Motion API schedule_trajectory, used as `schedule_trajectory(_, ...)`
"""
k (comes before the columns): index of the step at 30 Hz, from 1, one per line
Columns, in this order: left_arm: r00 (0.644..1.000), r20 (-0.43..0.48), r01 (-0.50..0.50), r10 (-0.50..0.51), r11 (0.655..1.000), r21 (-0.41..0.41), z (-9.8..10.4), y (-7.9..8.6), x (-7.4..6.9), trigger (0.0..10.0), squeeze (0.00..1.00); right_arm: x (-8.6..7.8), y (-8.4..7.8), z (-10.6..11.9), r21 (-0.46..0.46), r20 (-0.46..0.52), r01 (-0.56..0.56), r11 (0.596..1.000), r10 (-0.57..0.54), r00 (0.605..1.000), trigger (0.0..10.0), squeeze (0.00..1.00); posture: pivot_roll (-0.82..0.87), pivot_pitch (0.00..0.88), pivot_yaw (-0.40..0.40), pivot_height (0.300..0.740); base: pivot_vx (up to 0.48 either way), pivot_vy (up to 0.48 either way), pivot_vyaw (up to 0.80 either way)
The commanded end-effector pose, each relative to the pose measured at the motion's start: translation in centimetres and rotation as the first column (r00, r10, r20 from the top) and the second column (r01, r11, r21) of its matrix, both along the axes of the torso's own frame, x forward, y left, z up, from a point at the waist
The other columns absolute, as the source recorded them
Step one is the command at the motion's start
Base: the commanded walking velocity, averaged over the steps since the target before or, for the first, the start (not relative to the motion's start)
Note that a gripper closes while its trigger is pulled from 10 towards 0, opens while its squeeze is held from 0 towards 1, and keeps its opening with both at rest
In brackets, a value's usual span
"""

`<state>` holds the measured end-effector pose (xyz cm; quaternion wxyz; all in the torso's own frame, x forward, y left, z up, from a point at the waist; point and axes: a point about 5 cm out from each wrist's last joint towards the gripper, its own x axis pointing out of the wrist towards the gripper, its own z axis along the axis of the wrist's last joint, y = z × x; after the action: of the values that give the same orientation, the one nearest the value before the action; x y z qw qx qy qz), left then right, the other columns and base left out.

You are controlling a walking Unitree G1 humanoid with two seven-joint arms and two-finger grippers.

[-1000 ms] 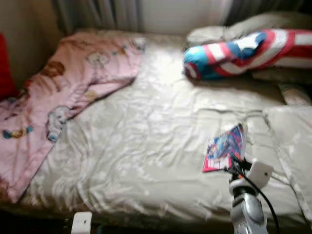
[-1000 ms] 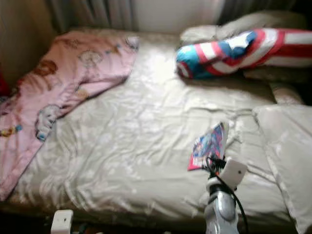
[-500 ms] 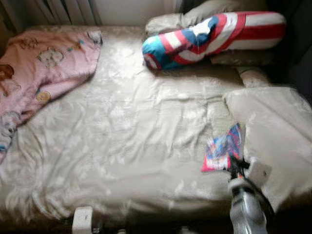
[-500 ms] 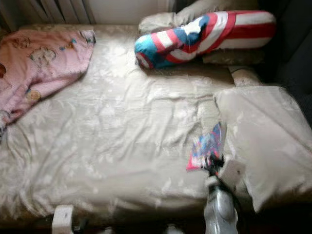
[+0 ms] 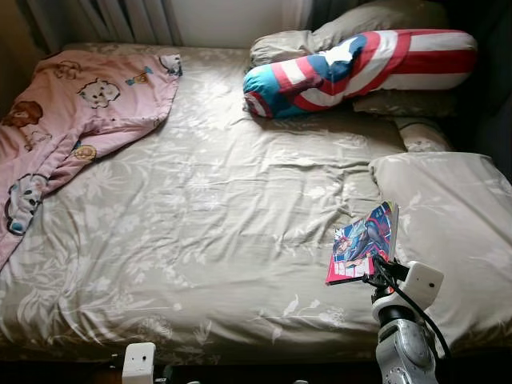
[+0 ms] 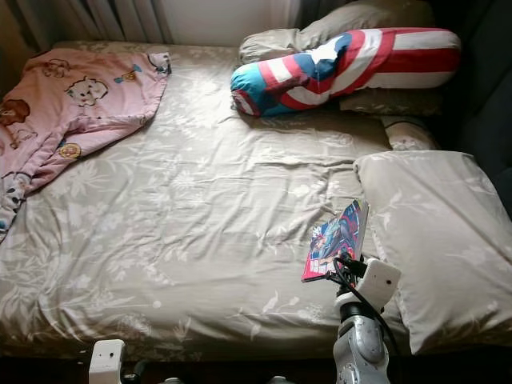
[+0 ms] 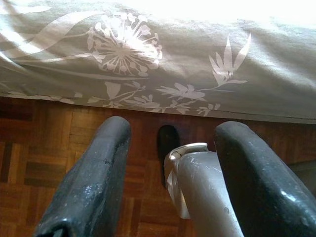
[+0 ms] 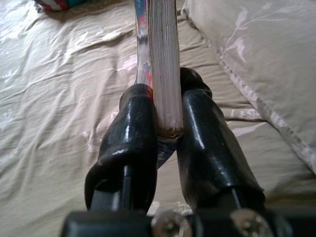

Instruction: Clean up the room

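— Above the bed's [image 5: 224,224] near right part, why is the book [image 5: 364,252] on edge?
— Because the right gripper [image 8: 165,126] pinches its lower edge between both black fingers, lifting it off the sheet beside the pillow [image 5: 448,232], probably to carry it away.
— And the left gripper [image 7: 170,168]?
— It hangs idle, spread apart, over the wooden floor [image 7: 39,158] by the bed's edge

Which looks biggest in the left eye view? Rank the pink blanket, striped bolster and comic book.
1. pink blanket, partly cut off by the frame edge
2. striped bolster
3. comic book, held upright by the right gripper, so foreshortened
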<state>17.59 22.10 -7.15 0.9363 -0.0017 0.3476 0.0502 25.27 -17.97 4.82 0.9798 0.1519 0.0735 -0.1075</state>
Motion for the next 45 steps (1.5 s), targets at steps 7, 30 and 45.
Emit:
schedule_trajectory(7,0.999,-0.033,-0.011,0.011,1.000,-0.010,-0.6,0.1,-1.2,10.0,0.00,-0.1,-0.2,0.0,-0.008,-0.001,0.009,1.000,-0.009,1.000,10.0,0.00,0.05,0.184,-0.072,0.740,0.000,0.000,0.00)
schedule_trajectory(30,1.000,-0.025,0.007,-0.007,1.000,-0.001,-0.5,0.1,-1.4,10.0,0.00,-0.1,-0.3,-0.2,-0.012,-0.007,0.018,1.000,-0.018,1.000,10.0,0.00,0.05,0.178,-0.064,0.740,0.216,0.000,0.00)
schedule_trajectory(45,0.991,0.121,-0.052,0.055,0.998,-0.027,1.0,0.6,0.6,10.0,0.00,-0.1,-0.3,-0.1,-0.025,0.002,0.013,1.000,-0.013,1.000,10.0,0.00,0.05,0.198,-0.064,0.740,0.000,0.000,0.00)
